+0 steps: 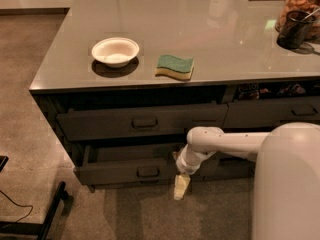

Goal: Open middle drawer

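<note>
middle drawer ajar, tool just right

The gripper is hanging by the right end of the jutting middle drawer, which is blocking its left; the floor below is seemingly lying open.

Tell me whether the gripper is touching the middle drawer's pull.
Apart. The camera view shows the gripper hanging by the right end of the middle drawer, with bare drawer front between it and the pull.

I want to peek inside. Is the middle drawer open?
Open: the middle drawer sticks out, its dark inside showing. The gripper hangs beside its right end.
</note>
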Robot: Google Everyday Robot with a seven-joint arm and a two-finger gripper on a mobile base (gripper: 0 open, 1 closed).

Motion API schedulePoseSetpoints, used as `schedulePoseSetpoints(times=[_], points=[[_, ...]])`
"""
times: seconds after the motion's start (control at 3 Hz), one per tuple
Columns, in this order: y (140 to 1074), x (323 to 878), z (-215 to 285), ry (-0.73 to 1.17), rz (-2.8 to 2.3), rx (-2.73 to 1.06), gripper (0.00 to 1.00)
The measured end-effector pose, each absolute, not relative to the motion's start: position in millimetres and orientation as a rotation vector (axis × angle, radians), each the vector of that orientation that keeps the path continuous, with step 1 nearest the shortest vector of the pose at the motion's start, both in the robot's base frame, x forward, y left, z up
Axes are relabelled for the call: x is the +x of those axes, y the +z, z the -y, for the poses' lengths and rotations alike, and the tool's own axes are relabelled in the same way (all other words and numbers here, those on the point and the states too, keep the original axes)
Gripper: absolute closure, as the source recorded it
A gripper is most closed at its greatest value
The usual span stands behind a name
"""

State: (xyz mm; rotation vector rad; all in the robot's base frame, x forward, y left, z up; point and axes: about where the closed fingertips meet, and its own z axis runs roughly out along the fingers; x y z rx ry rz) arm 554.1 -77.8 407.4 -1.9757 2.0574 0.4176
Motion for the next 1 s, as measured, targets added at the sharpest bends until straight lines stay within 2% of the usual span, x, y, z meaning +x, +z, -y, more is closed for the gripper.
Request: schedulePoseSetpoints(times=[0.67,1.0], points=[[413.6,508.9,83.1,0.595,-2.168,-2.054,0.0],[424.2,502.5,83.5,0.592,-2.141,-2.073,0.0]])
